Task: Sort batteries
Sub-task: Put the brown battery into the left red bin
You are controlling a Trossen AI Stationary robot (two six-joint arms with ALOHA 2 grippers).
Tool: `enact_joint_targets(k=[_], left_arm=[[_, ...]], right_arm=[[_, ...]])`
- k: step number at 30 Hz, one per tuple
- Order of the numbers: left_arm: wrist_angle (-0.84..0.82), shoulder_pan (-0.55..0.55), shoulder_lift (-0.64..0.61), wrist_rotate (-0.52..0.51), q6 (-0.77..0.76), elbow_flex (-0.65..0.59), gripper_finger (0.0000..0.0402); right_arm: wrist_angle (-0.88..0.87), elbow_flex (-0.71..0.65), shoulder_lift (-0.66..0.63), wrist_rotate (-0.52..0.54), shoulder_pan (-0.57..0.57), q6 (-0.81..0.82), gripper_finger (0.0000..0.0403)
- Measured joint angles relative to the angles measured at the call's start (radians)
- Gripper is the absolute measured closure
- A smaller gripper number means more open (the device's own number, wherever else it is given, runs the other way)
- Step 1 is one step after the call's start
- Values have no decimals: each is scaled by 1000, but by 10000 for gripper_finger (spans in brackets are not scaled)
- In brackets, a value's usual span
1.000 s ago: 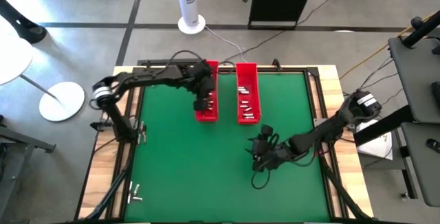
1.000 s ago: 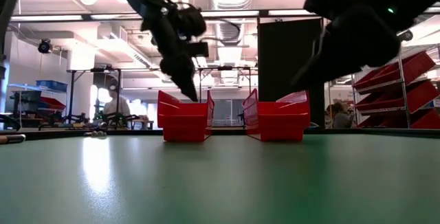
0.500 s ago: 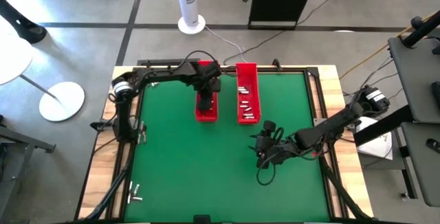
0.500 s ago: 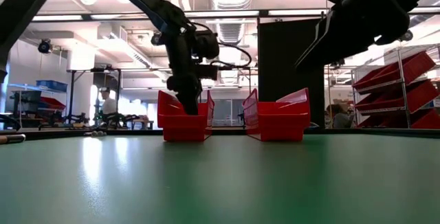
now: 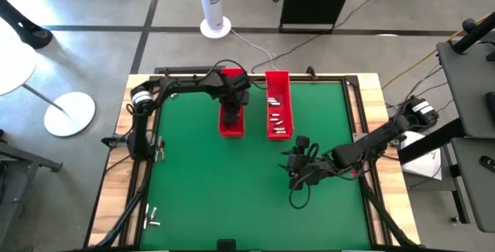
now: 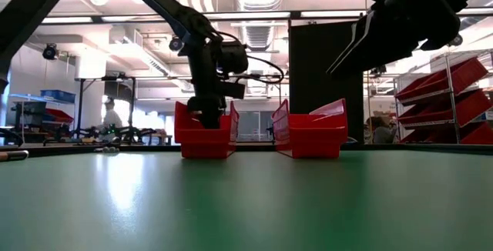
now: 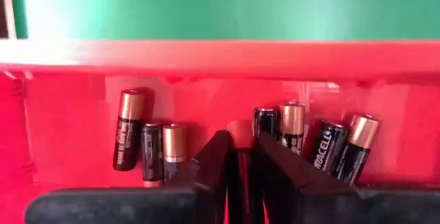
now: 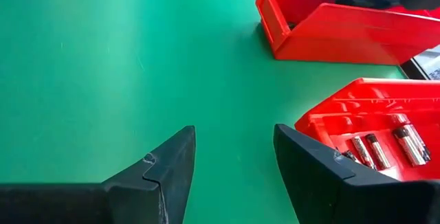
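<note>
Two long red trays stand side by side at the far middle of the green table: the left tray (image 5: 224,128) and the right tray (image 5: 278,105). My left gripper (image 5: 230,114) reaches down into the left tray (image 7: 69,121), shut on one battery (image 7: 240,138). Several black, copper-topped batteries (image 7: 129,138) lie on that tray's floor around it. Smaller silvery batteries (image 8: 385,145) lie in the right tray (image 8: 371,114). My right gripper (image 8: 234,162) hovers open over bare green table, just near of the right tray, with nothing between its fingers. My left gripper pinches a battery between its two fingers (image 7: 214,157), which come from above and point steeply down into the left tray. The battery lies along the fingers, and its copper-coloured end (image 7: 240,129) sticks out past the fingertips. Whether that end touches the tray floor I cannot tell.
A black cable (image 5: 296,198) on my right arm loops above the table. A few small light items (image 5: 152,219) lie on the wooden border at the near left. The table's near half is open green surface (image 5: 216,198).
My left gripper has come down from above the left tray's rim into the tray, tipping more steeply downward. My right gripper has risen a little above the table.
</note>
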Motion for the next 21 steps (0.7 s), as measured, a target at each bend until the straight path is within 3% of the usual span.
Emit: enact_joint_targets(k=[21], left_arm=[[65,0,0,47,-14,0,345]], right_arm=[[-2,0,0,0,0,1,209]])
